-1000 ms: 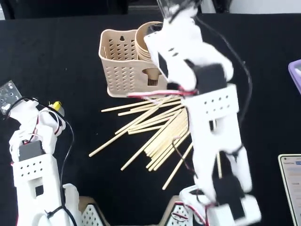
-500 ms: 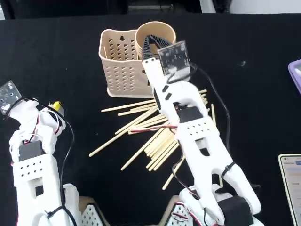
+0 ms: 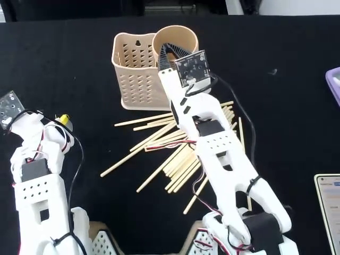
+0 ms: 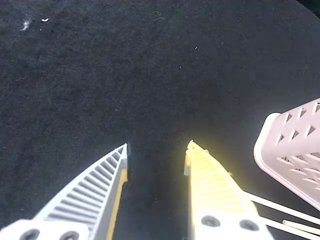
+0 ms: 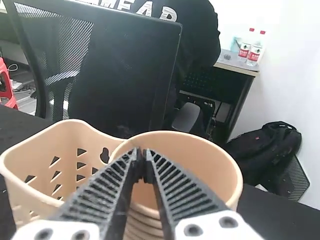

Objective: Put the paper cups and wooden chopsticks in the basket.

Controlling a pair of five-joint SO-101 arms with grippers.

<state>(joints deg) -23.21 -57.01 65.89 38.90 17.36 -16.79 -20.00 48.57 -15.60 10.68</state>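
A beige slotted basket (image 3: 137, 71) stands at the back of the black table, and a stack of paper cups (image 3: 183, 36) sits in its right end. My right gripper (image 3: 169, 53) hovers at the near rim of the top cup (image 5: 200, 155); its black fingers (image 5: 170, 185) are shut, with nothing seen between them. Many wooden chopsticks (image 3: 175, 151) lie scattered on the table in front of the basket, partly under the right arm. My left gripper (image 4: 157, 147) stands open over bare cloth at the left, near a basket corner (image 4: 292, 150) and some chopstick ends (image 4: 280, 207).
A purple object (image 3: 334, 79) sits at the right edge of the table, and a flat white device (image 3: 329, 207) lies at the front right. An office chair (image 5: 100, 70) stands behind the table. Open black cloth lies left of the basket.
The right arm has swung down from high over the basket and drawn back; its gripper now sits at the cup stack's rim. The left arm has not moved.
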